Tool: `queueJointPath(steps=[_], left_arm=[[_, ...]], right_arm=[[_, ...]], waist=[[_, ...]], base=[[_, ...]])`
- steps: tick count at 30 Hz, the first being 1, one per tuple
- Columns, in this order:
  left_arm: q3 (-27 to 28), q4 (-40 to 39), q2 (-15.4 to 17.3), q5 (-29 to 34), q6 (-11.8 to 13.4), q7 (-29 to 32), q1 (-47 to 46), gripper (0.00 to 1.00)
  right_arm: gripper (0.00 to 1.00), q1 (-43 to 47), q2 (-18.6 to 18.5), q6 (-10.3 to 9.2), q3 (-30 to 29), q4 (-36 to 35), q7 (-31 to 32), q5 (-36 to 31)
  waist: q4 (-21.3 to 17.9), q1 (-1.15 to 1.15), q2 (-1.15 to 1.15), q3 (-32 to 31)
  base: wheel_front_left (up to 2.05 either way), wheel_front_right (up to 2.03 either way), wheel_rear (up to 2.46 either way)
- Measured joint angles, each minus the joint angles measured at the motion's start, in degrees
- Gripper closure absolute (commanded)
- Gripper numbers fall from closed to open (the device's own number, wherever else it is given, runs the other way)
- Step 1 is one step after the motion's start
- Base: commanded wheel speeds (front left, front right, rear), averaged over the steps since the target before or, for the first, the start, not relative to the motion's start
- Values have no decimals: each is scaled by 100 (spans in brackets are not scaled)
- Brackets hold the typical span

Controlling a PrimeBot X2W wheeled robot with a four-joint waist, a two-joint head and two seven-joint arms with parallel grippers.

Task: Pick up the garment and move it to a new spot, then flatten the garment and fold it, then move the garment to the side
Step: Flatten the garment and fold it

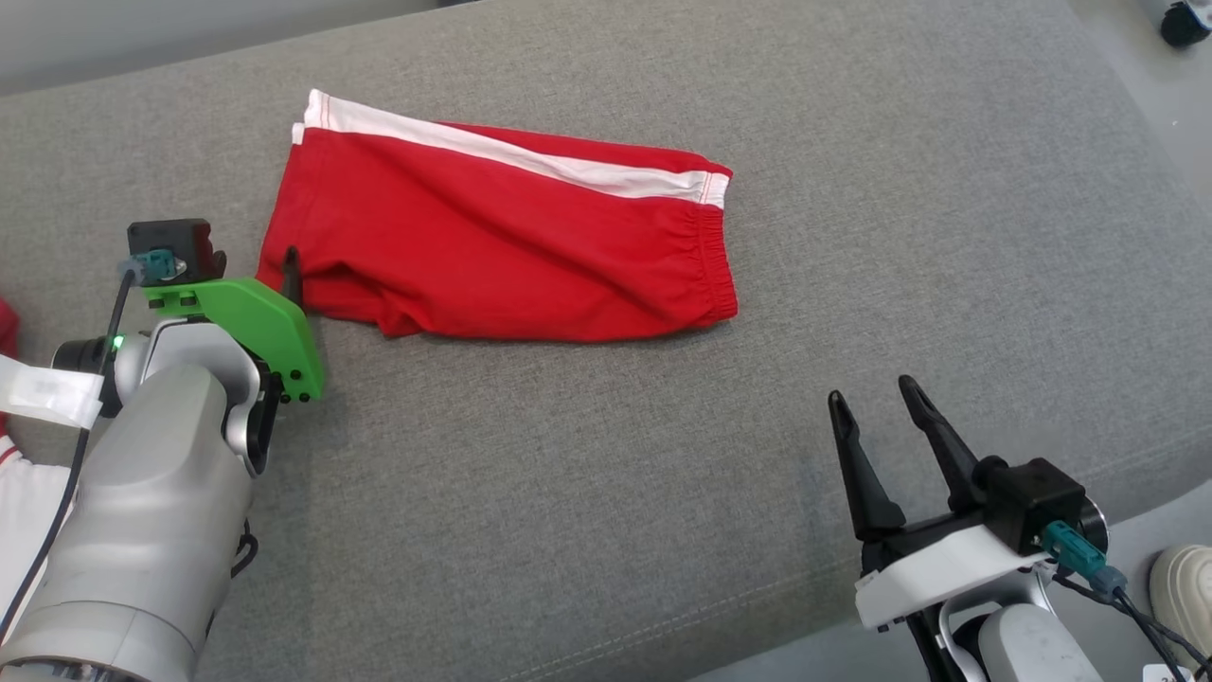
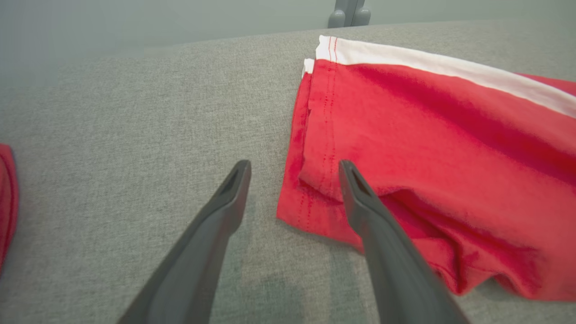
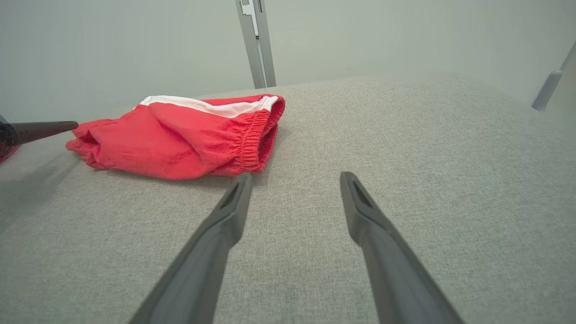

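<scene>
**Red shorts lie folded on the grey cushion, both grippers spread**

The red shorts (image 1: 492, 237) lie on the grey fabric cushion (image 1: 568, 474), a little left of its middle and toward the far side. They look doubled over lengthwise, with a white stripe (image 1: 530, 156) running along the far edge. The gathered elastic waistband (image 1: 710, 256) faces the robot's right and the stitched leg hems face its left. The cloth is wrinkled, with a loose fold bulging along the near edge.

The left gripper (image 2: 294, 171) is at the near hem corner with its 2 fingers spread wide and nothing pinched. In its wrist view 1 finger lies over the red cloth and the other over bare cushion. I cannot tell whether either tip touches the fabric.

The right gripper (image 1: 876, 396) stands well apart from the shorts, near the cushion's front right edge. Its 2 fingers are also spread, and it holds nothing.

Another bit of red cloth (image 1: 8, 327) peeks in at the far left. A pale shoe (image 1: 1184, 578) sits on the floor at the lower right.
</scene>
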Motion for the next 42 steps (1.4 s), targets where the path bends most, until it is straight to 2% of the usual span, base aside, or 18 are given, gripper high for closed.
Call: queueJointPath(steps=[7, 12, 13, 14, 15, 16, 21, 29, 36, 42], left_arm=[[-18, 213, 82, -19, 153, 187, -9, 0], [-23, 248, 57, -55, 85, 287, -38, 0], [-25, 256, 54, -57, 58, 309, -57, 38], [-25, 256, 54, -57, 58, 309, -57, 56], [-32, 263, 38, -63, 55, 311, -72, 97], [-42, 265, 19, -64, 52, 314, -75, 100], [-45, 312, -77, -130, -5, 360, -34, 100], [7, 349, -232, -281, -31, 44, 231, 100], [16, 374, -489, -371, -57, -294, 644, 100], [-4, 415, -620, -410, -77, -426, 1009, 100]], right_arm=[[0, 75, 2, 0, 81, -159, 54, -97], [0, 81, 2, 0, 119, -265, 68, -116], [0, 90, 2, 0, 121, -279, 67, -121], [0, 90, 2, 0, 121, -279, 67, -121], [0, 105, 2, 0, 124, -290, 67, -124], [0, 126, 1, 0, 131, -294, 67, -144], [0, 180, 2, 0, 152, -330, -12, -341], [0, 181, 5, 0, 4, -426, -136, -753], [0, 253, 4, 0, -77, -469, -169, -1322], [0, 349, 4, 0, -165, -443, -138, -1419]], waist=[[-123, 0, 0, 164], [-163, 0, 0, 281], [-162, 0, 0, 299], [-162, 0, 0, 299], [-156, 0, 0, 313], [-145, 0, 0, 319], [-86, 0, 0, 251], [67, 0, 0, -5], [335, 0, 0, -343], [547, 0, 0, -640]], base=[[0, 0, 0], [0, 0, 0], [0, 0, 0], [0, 0, 0], [0, 0, 0], [0, 0, 0], [0, 0, 0], [0, 0, 0], [0, 0, 0], [0, 0, 0]])
